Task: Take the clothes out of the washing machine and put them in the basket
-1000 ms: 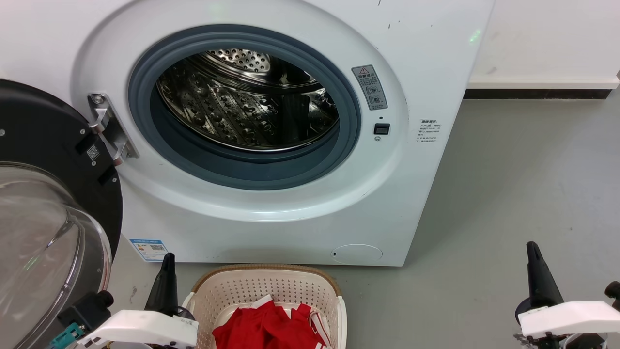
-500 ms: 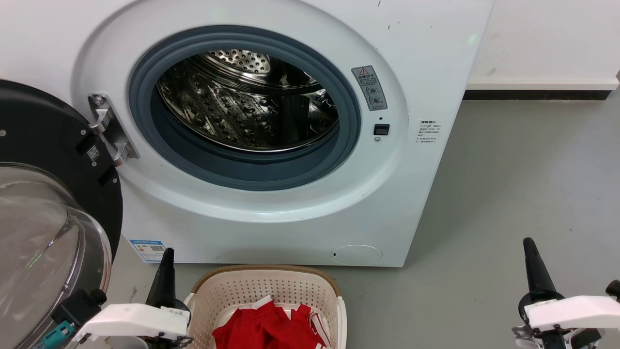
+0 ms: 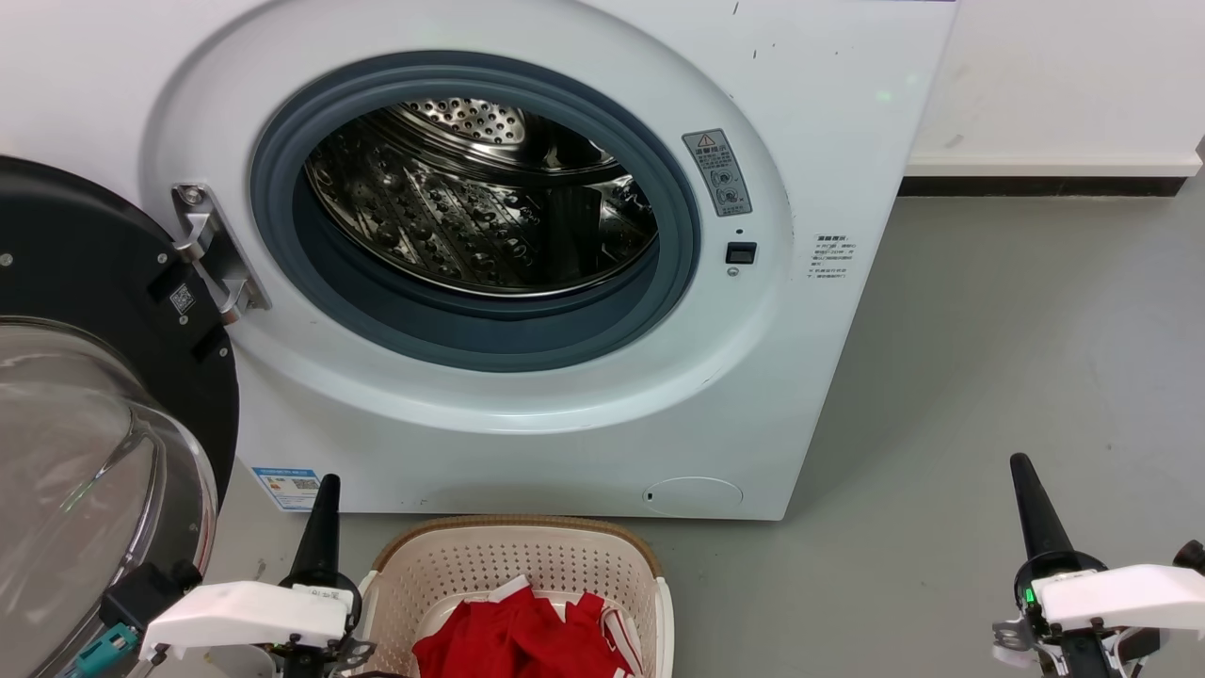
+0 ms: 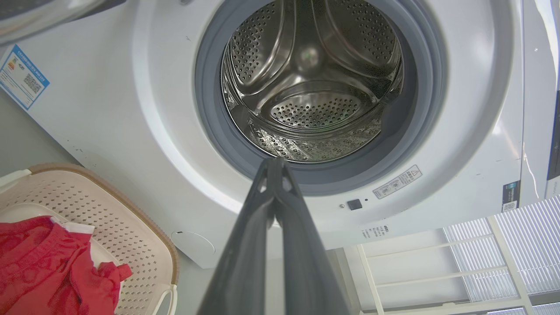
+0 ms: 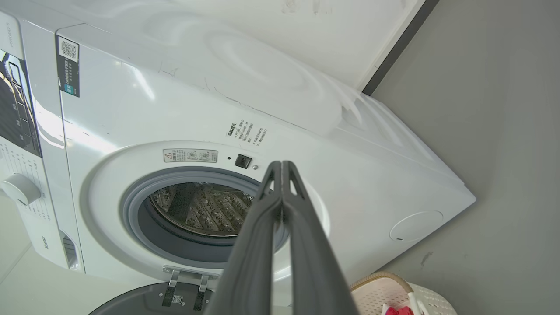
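On the far left the glass door [image 3: 94, 424] of the washing machine [image 3: 565, 443] hangs wide open. Next to it our left tool [image 3: 327, 488] points up the head view, just beside the left wall of the basket [image 3: 452, 565]. In its wrist view the two fingers [image 4: 258, 227] are pressed together with nothing between them, so it is closed and empty. Compared with one second ago, its white body has slid a little to the left. The red clothes [image 3: 518, 640] lie in the basket as the same heap as before, on the floor [image 3: 988, 330] directly in front of the machine. Above them, the drum [image 3: 490, 217] shows only bare steel where we can see it, and the left wrist view looks deep inside and finds no red fabric. On the right, our right tool [image 3: 1021, 466] is also closed on nothing. Its tip has drifted slightly left and up the view, and a small green light now shows on its body. These shifts are small and carry nothing, so we judge that the unloading is finished or very nearly so.
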{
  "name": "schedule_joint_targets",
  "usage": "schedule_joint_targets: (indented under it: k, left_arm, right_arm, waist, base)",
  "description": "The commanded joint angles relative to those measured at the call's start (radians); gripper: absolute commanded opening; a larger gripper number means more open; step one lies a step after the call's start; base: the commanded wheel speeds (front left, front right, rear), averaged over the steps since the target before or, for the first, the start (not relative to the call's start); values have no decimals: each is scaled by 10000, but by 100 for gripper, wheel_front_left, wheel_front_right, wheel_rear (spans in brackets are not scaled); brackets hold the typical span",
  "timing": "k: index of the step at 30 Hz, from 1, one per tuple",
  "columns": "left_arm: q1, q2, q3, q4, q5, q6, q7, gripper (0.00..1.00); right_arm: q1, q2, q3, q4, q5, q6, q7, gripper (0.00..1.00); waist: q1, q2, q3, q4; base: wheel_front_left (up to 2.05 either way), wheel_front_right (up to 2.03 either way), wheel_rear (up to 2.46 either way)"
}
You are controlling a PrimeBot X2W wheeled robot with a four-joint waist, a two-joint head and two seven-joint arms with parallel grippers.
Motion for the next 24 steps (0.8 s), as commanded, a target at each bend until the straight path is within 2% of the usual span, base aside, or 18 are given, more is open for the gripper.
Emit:
schedule_joint_targets:
  k: [1,24]
  left_arm:
    - [-208,3,64,-31,-318,-61,77,0]
    - [-466,-26,206,206,-2476,-166,592,0]
  right_arm:
    - [-244,-66,10,-23,301,2,61,0]
    - [-507,-75,19,151,2362,1,578,0]
  waist:
    - [-1,0,-4,0]
    - [-1,0,-48,-7]
  base:
    - [0,0,0]
    - [0,0,0]
